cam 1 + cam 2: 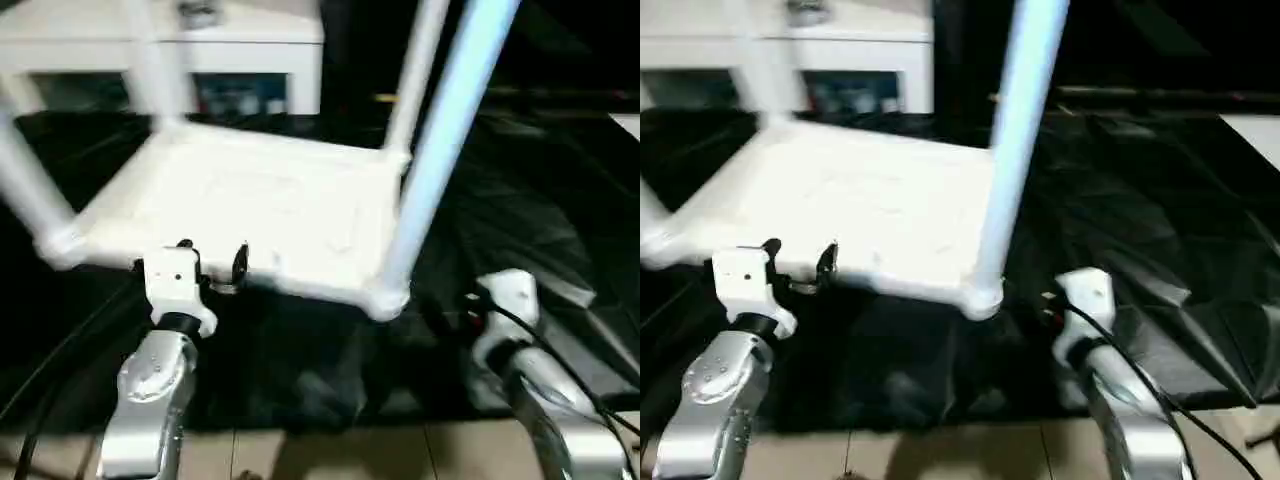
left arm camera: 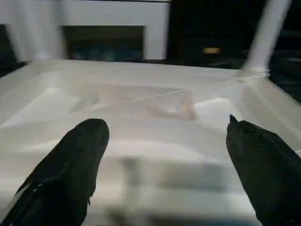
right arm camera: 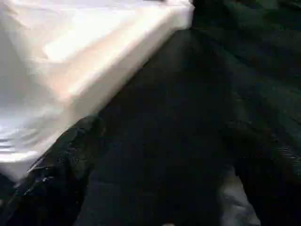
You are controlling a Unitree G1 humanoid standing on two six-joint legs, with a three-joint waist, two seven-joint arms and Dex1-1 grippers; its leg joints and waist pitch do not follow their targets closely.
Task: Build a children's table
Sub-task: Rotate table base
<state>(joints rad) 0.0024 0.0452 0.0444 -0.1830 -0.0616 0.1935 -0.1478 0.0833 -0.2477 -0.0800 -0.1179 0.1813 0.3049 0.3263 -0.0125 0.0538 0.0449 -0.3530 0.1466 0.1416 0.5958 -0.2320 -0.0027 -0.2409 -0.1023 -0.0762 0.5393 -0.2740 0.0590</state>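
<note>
Children's table (image 1: 250,200) upside-down on black cloth (image 1: 520,220), legs (image 1: 450,130) up; prob light, stiff, slick plastic, so grab near edge/corner socket; left end effector (image 1: 212,262) and right end effector (image 3: 160,155) spread, empty.

The tops of the legs (image 1: 448,140) standing on the upturned tabletop (image 1: 250,205) are cut off; its ribs are blurred.
</note>
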